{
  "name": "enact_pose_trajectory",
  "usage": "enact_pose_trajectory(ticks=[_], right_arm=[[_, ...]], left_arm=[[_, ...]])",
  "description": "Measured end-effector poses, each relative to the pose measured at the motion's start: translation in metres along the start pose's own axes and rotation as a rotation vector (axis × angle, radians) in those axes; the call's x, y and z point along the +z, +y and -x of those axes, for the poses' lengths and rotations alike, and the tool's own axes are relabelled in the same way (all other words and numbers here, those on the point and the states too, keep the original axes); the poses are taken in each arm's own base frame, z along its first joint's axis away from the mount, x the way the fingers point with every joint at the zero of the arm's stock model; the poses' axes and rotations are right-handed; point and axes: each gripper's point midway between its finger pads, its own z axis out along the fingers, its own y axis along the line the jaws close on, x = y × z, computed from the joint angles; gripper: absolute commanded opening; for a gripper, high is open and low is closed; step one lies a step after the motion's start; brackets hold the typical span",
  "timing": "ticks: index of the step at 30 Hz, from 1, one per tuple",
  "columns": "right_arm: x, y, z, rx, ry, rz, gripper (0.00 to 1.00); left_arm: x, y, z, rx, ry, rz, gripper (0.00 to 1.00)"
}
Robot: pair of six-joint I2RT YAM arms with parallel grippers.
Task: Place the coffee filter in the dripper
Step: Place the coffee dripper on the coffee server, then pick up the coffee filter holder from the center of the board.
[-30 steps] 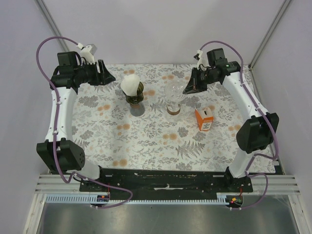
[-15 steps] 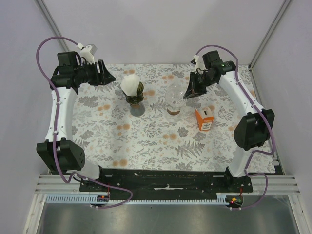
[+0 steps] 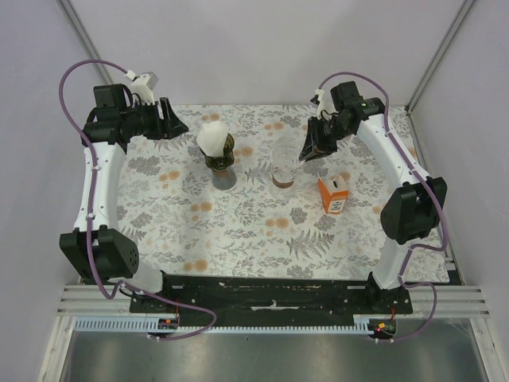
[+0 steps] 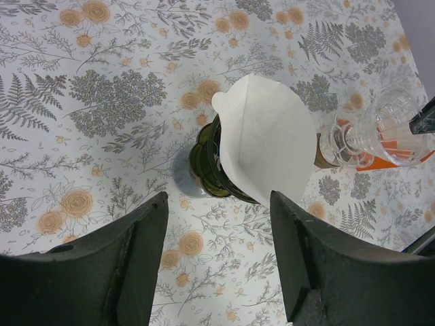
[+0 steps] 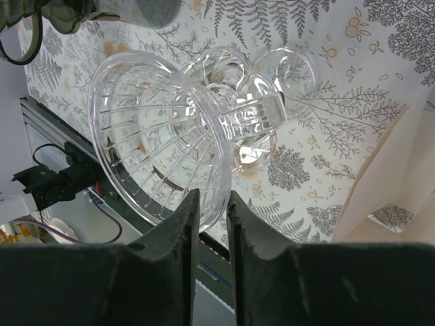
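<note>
The white paper coffee filter (image 3: 212,137) stands point-down in a dark green holder (image 3: 219,161) at the back left of the table; it also shows in the left wrist view (image 4: 262,142). My left gripper (image 3: 176,123) is open and empty, to the left of the filter and apart from it (image 4: 217,258). The clear glass dripper (image 3: 281,165) sits on a brown base near the table's middle. My right gripper (image 3: 305,153) is slightly open at the dripper's rim (image 5: 163,136), with the fingers opening.
An orange and white box (image 3: 334,195) stands on the flowered cloth just right of the dripper, close under my right arm; its pale side shows in the right wrist view (image 5: 387,170). The table's near edge and black rail (image 3: 270,290) lie in front.
My right gripper has moved down a little at the dripper's rim and has begun to open. The left arm and the filter have not moved.
</note>
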Motion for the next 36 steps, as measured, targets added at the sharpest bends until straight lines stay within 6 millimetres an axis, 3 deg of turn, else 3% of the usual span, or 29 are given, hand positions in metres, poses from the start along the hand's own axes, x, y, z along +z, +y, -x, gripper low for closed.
enact_pose_trajectory(ticks=[9,12,17,21,23,25,29,32,36], right_arm=[[-0.008,0.010,0.011,-0.027,-0.033,0.026,0.43],[-0.017,0.009,0.015,-0.043,-0.073,-0.015,0.51],[-0.063,-0.001,0.027,-0.098,-0.257,-0.195,0.73],[-0.101,-0.029,0.009,-0.098,-0.391,-0.403,0.80],[-0.108,-0.050,-0.006,-0.085,-0.417,-0.505,0.80],[-0.103,-0.073,-0.021,-0.069,-0.391,-0.585,0.79],[-0.067,-0.115,-0.042,-0.030,-0.263,-0.673,0.72],[-0.039,-0.139,-0.052,-0.004,-0.176,-0.698,0.60],[-0.018,-0.160,-0.062,0.036,-0.110,-0.691,0.39]], left_arm=[[0.000,0.000,0.000,0.000,0.000,0.000,0.68],[0.000,0.000,0.000,0.000,0.000,0.000,0.68],[0.000,0.000,0.000,0.000,0.000,0.000,0.68],[0.000,0.000,0.000,0.000,0.000,0.000,0.68],[0.000,0.000,0.000,0.000,0.000,-0.001,0.68],[0.000,-0.001,0.000,0.000,0.000,-0.003,0.68],[0.000,-0.003,0.000,0.000,0.000,-0.016,0.68],[0.000,-0.003,0.000,0.000,0.001,-0.019,0.68],[0.000,-0.003,-0.001,-0.001,0.001,-0.019,0.68]])
